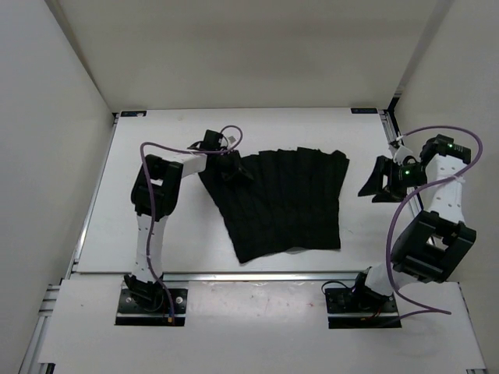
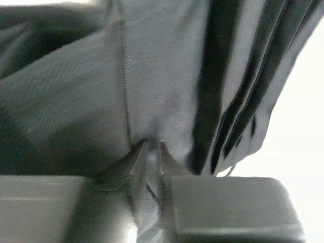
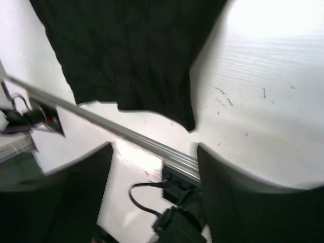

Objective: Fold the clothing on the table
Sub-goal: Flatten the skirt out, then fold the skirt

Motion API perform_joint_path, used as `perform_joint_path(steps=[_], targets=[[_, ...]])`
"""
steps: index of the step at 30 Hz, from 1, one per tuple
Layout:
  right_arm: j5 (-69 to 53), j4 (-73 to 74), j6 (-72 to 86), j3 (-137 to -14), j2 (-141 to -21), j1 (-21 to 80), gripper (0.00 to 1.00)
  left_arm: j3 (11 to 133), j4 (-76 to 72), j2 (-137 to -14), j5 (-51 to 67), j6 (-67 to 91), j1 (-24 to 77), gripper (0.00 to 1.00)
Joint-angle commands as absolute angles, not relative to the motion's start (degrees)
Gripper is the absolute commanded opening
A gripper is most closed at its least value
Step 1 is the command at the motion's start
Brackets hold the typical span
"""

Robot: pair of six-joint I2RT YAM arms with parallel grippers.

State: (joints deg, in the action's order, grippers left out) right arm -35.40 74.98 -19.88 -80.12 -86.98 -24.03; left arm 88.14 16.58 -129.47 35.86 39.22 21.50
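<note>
One piece of clothing (image 1: 284, 202) lies spread flat on the bench (image 1: 366, 140), my left fingers (image 1: 229, 171) at its far left corner, my right fingers (image 1: 373, 185) off its right edge. Close up, my left fingers are letting go of a fold of it. My right fingers gape empty beyond the middle of its right edge, likely awaiting a hold.
</note>
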Motion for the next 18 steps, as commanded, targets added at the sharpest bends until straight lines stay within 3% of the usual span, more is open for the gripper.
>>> perform_joint_path(steps=[1, 2, 3, 4, 7, 10, 18], targets=[[-39.8, 75.0, -21.7, -76.4, -83.3, -24.2, 0.78, 81.7, 11.2, -124.8, 33.3, 37.0, 20.8, 0.61], [-40.2, 74.2, -21.5, -76.1, -82.2, -24.0, 0.86, 81.2, 9.6, -123.0, 34.1, 36.8, 21.0, 0.85], [-40.3, 74.4, -21.2, -75.0, -81.3, -24.0, 0.89, 80.5, 8.4, -120.9, 35.0, 36.9, 21.4, 0.96], [-41.1, 74.3, -21.1, -74.1, -81.0, -23.6, 0.93, 80.6, 7.6, -119.5, 35.9, 36.9, 22.0, 0.99], [-42.1, 72.3, -21.4, -70.2, -80.6, -22.1, 0.96, 79.6, 7.3, -112.7, 35.6, 37.2, 22.8, 0.99], [-41.7, 70.1, -20.6, -65.7, -80.4, -21.1, 0.91, 74.0, 6.6, -106.2, 34.6, 37.9, 22.2, 0.99], [-42.6, 61.6, -18.1, -58.3, -82.8, -18.7, 0.91, 39.7, 5.1, -77.6, 30.3, 39.5, 19.7, 0.99]])
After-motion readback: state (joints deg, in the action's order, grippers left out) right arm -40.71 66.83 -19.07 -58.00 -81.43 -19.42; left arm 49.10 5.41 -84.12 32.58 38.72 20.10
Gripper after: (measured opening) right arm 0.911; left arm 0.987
